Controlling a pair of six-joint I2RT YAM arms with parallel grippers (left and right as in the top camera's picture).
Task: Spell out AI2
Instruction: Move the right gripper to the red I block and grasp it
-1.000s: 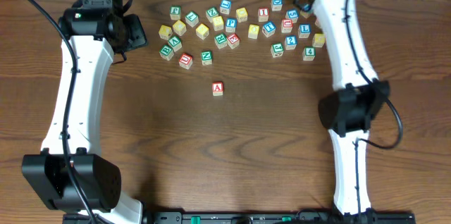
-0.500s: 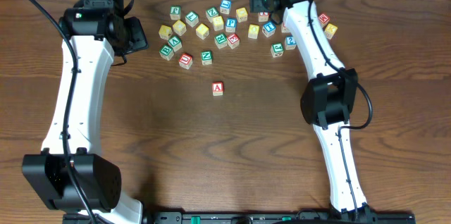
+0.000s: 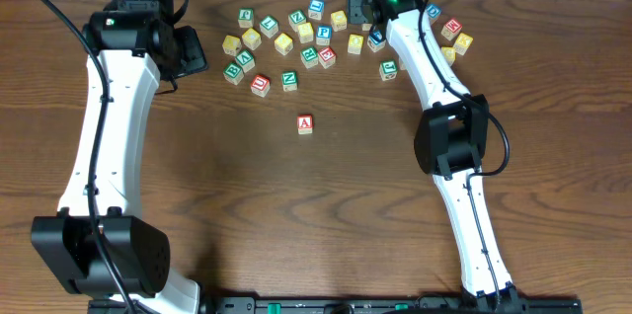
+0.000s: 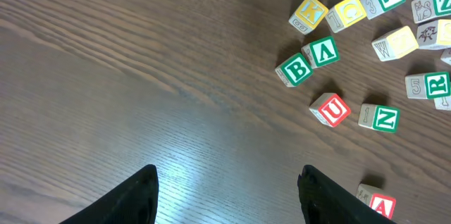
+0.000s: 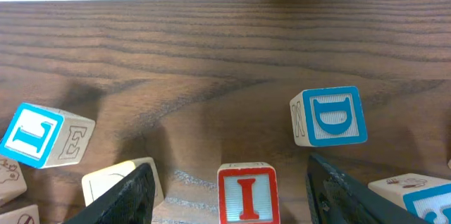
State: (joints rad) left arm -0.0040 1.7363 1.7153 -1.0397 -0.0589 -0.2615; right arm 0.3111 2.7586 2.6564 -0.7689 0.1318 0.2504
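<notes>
Dark wooden surface (image 3: 296, 215), loose scatter of small lettered wooden cubes along its far edge. The right arm has swung left since the earlier overhead frames: its elbow was out toward the right edge and is now nearer the centre, and the right claw (image 5: 229, 160) has moved slightly left and lower, near the far edge right of centre. Cubes at the right end that the arm covered before now show, while others near the middle are now under it. In the right wrist view the claw is open. The pale wooden cube with a red I (image 5: 246, 192) stands upright between the two fingers (image 5: 134, 196), with a gap on each side and no contact. A blue D cube (image 5: 329, 116) is just beyond the right finger, and a blue L cube (image 5: 44, 134) sits off to the left. The pale cube with a red A (image 3: 305, 124) sits alone near the middle of the surface, well apart from the scatter, same spot as before. The left arm is unchanged, near the far left. The left claw (image 4: 227, 175) is open over bare wood, with nothing between the fingers.
</notes>
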